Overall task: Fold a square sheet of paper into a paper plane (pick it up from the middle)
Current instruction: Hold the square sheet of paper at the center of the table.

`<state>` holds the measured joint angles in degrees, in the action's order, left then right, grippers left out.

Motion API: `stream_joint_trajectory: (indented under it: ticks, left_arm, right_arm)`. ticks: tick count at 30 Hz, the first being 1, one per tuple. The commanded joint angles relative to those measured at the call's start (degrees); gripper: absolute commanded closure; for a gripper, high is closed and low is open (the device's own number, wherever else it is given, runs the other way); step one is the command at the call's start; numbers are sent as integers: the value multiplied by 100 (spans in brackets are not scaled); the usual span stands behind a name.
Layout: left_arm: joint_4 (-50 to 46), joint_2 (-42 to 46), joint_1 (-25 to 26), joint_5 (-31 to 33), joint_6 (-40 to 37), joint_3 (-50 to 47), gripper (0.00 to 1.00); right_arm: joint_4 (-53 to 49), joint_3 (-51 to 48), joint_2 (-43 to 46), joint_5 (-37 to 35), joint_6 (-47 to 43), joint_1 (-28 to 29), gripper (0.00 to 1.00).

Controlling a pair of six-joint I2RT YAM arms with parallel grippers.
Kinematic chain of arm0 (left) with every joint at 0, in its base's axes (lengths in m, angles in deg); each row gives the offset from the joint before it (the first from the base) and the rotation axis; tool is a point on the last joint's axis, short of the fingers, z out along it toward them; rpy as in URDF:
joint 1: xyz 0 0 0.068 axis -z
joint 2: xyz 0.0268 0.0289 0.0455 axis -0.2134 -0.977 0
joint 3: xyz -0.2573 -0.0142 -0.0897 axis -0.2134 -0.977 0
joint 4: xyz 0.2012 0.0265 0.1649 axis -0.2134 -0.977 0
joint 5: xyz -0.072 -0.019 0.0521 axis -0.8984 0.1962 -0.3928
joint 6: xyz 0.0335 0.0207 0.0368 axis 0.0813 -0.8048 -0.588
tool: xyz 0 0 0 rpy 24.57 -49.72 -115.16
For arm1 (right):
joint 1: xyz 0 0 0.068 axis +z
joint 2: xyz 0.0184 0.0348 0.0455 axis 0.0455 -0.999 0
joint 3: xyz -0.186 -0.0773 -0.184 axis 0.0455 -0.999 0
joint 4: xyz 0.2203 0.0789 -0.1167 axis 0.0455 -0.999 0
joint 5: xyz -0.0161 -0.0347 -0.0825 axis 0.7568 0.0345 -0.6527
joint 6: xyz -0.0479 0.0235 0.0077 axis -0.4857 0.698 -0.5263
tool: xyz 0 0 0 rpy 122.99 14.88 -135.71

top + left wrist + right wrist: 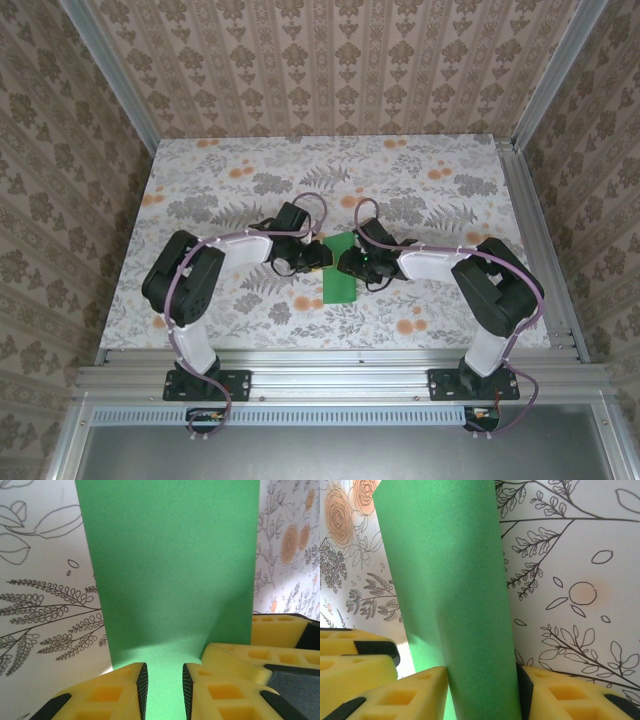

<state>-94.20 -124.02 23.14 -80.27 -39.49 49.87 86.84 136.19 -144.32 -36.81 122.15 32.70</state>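
Note:
The square sheet of paper [340,283] is bright green and shows as a narrow strip at the table's middle, between both grippers. My right gripper [350,263] comes from the right. In the right wrist view it [482,675] is part open around a raised fold of the paper [445,570], which fills the space between its pads. My left gripper [318,257] comes from the left. In the left wrist view its jaws [165,675] stand a narrow gap apart over the paper [170,565], with green showing between the pads. The right gripper's yellow fingers [240,655] sit close beside it.
The floral tabletop [230,190] spreads around the paper. Patterned walls [330,60] and aluminium rails [540,230] enclose the table. Both arm bases [200,380] are bolted along the near edge.

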Motion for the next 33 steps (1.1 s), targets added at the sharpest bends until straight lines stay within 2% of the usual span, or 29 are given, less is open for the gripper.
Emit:
stream_joint_trajectory:
  ticks: [1, 22, 27, 33]
  left_arm:
    - [30, -165, 48, -82, -44, 74, 72]
    - [-881, -523, 48, 395, -825, 179, 74]
    - [-990, -644, 44, 489, -931, 226, 74]
    - [-1018, -739, 40, 506, -983, 302, 74]
  right_arm:
    - [-229, -83, -301, -269, 58, 46, 55]
    - [-359, 21, -185, -293, 6, 81, 55]
    - [-665, 177, 68, -422, -125, 81, 47]
    - [-984, 214, 425, -516, -277, 30, 45]
